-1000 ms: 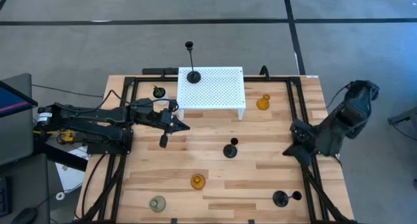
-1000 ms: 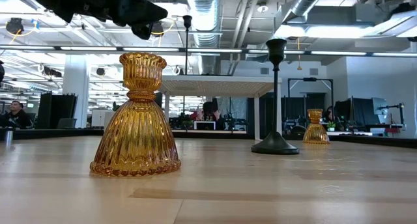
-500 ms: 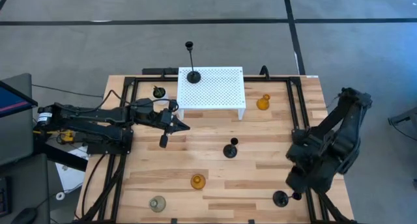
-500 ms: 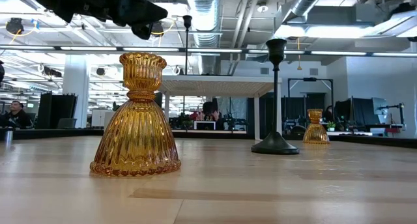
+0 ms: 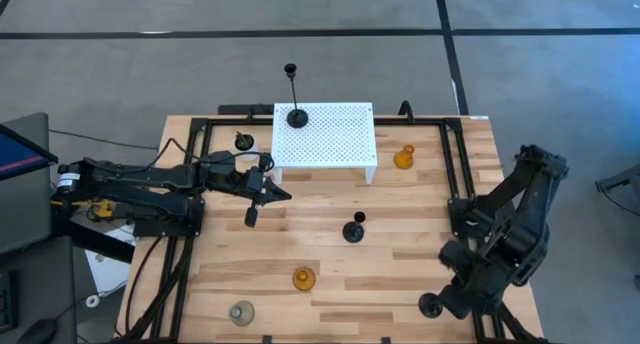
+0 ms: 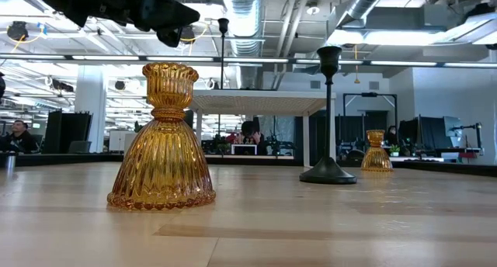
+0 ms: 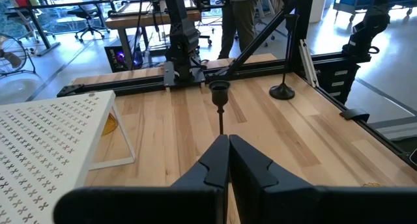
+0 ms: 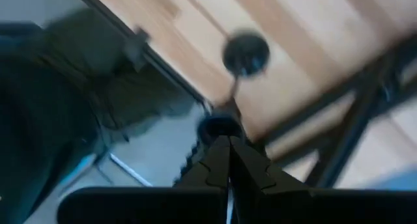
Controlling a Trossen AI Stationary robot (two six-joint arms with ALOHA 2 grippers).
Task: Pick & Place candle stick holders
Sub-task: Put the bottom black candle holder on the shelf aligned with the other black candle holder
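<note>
Right gripper point(image 8: 228, 160) fingers are pressed flat together with nothing between them, tips aimed down at a black holder point(image 8: 242, 56) by the table's near right corner point(image 5: 432, 305) — it's probably being lined up for a pick, so they'd have to be spread first. Left gripper point(image 7: 228, 160) is pinched closed and empty too, parked over the board beside the white stand point(image 5: 324, 134). Another black holder point(image 7: 219, 94) is seen standing dead ahead of it, well apart — likely just waiting.

Right arm point(image 5: 500, 239) seemingly hides black holder's point(image 5: 430, 305) stem.
</note>
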